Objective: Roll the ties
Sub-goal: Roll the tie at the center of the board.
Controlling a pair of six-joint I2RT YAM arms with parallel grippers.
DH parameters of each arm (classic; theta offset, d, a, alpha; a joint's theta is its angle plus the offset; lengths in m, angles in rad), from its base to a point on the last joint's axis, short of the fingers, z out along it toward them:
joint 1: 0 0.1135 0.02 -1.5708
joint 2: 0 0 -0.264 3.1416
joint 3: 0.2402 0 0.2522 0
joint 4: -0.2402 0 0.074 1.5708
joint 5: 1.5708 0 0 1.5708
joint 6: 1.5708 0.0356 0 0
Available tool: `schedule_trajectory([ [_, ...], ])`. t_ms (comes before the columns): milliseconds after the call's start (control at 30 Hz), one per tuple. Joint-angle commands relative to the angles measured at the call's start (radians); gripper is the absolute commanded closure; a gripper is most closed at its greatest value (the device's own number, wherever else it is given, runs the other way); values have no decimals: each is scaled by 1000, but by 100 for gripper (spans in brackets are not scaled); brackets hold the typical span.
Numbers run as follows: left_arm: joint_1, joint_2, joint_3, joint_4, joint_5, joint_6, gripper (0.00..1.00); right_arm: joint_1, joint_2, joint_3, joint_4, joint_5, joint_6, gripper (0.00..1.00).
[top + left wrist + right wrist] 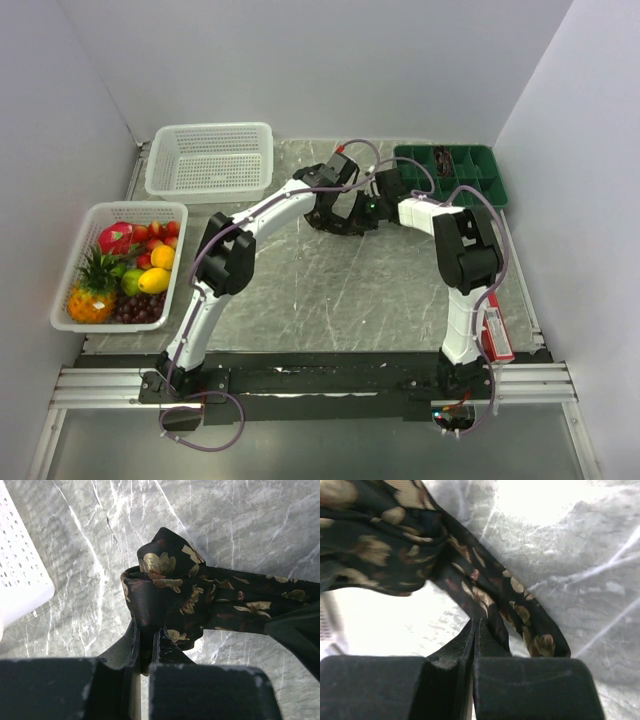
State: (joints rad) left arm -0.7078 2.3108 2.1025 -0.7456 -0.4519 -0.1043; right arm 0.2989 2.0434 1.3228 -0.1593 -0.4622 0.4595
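Observation:
One tie [165,587], black-brown with tan leaf marks, lies at the back middle of the marble table [330,290]. Its end is wound into a loose roll, and a flat strip [250,605] runs off to the right. My left gripper [147,626] is shut on the lower edge of the roll, with fabric squeezed between its fingers. In the right wrist view the strip [520,610] crosses just past my right gripper [477,622], whose jaws are pressed together on the strip's edge. From above, both grippers meet over the dark tie [348,225], which the arms mostly hide.
An empty white basket [210,190] stands at the back left; its corner [20,580] is near the roll. A basket of fruit [62,300] sits at the left edge. A green compartment tray [480,188] is at the back right. A red object [497,335] lies beside the right arm's base.

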Motion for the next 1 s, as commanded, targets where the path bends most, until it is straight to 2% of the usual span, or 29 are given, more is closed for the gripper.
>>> schedule_trajectory([
  [0, -2, -4, 22, 23, -30, 17, 99, -18, -65, -46, 254, -93, 148, 100],
  [100, -5, -5, 22, 26, -25, 17, 99, -17, -28, -66, 365, -138, 224, 100],
  [267, -12, -2, 25, 29, -24, 14, 99, 15, 32, -28, 371, -128, 249, 100],
  [500, -18, 2, 30, 29, -24, 11, 99, 48, 135, 141, 170, -53, 212, 100],
  [633, -21, -8, 30, 35, -4, 8, 98, 49, 164, 154, 164, -46, 214, 100],
  [733, -22, -25, 22, 48, 48, -1, 94, 49, 167, 155, 164, -43, 214, 100],
  [833, -22, -62, -15, 95, 175, -14, 84, 46, 156, 138, 170, -42, 214, 100],
  [867, -22, -71, -39, 113, 205, -24, 75, 46, 153, 136, 167, -41, 214, 100],
  [900, -24, -83, -47, 138, 231, -29, 70, 46, 152, 138, 165, -39, 209, 100],
  [967, -22, -88, -65, 164, 284, -55, 66, 43, 147, 133, 165, -41, 209, 100],
])
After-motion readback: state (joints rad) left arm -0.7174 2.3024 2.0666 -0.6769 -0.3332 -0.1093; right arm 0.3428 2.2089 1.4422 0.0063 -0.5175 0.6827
